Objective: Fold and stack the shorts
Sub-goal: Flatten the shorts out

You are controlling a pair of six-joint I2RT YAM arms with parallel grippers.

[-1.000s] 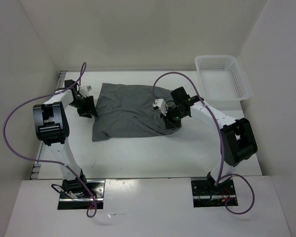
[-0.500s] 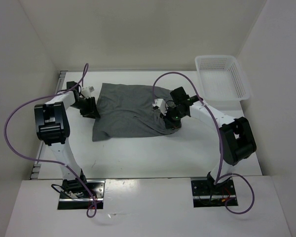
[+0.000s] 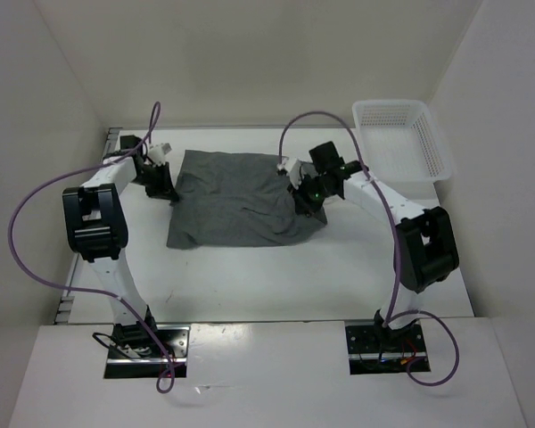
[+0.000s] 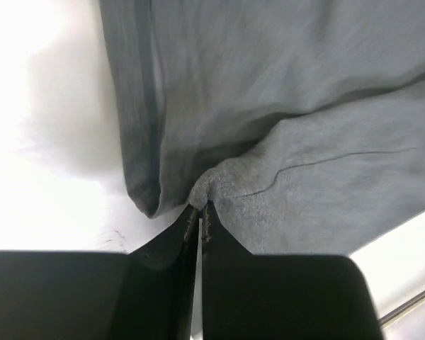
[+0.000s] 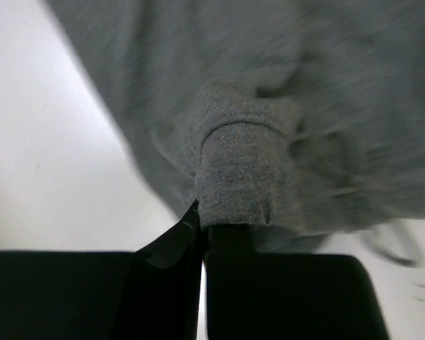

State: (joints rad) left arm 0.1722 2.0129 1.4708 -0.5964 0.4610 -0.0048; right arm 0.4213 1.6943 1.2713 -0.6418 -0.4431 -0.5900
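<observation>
Top external view: my table carries the shorts, spread out well left of the white basket. My right gripper, at the shorts' edge nearest the basket, is pinched tight on a hem fold. My left gripper, at the edge farthest from the basket, is clamped on cloth too.
</observation>
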